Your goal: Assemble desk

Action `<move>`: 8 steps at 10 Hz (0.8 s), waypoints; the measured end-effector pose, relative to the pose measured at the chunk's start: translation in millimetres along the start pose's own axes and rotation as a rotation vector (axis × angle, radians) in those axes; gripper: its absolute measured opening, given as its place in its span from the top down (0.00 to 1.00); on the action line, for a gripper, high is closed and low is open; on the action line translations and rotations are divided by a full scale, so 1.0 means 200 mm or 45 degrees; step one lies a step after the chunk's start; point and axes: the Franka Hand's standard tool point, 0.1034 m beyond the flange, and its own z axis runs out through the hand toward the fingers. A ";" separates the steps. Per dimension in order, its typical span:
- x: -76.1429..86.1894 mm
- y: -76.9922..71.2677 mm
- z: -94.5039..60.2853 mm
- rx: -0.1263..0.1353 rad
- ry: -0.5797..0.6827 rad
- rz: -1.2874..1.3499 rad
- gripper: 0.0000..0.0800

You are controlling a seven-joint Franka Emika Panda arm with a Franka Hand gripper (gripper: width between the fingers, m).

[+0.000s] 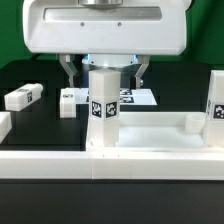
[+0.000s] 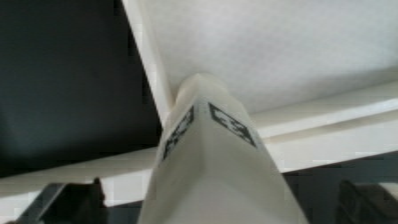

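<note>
The leg (image 1: 103,108) stands upright at a corner of the top (image 1: 150,130), just behind the rail (image 1: 110,168). The gripper (image 1: 104,84) is spread around it, not touching. If the leg is seated loosely, a jaw brushing it in rising could tilt it. Above there is free room; the second leg (image 1: 215,100) stands well apart.

A white, tray-like desk top (image 1: 150,132) is lying flat on a dark surface (image 1: 40,125). The first leg (image 1: 103,108), square, white and wearing black-and-white tags, is standing upright at the top's corner on the exterior view's left. The second leg (image 1: 216,100) is standing upright at the right edge. The third leg (image 1: 22,97) and fourth leg (image 1: 68,99) are lying loose on the surface, further left.
</note>
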 end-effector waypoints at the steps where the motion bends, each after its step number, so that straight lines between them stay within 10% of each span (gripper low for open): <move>1: 0.00 0.00 0.00 -0.009 0.001 -0.120 0.19; 8: -0.01 -0.01 0.02 -0.042 0.009 -0.777 0.19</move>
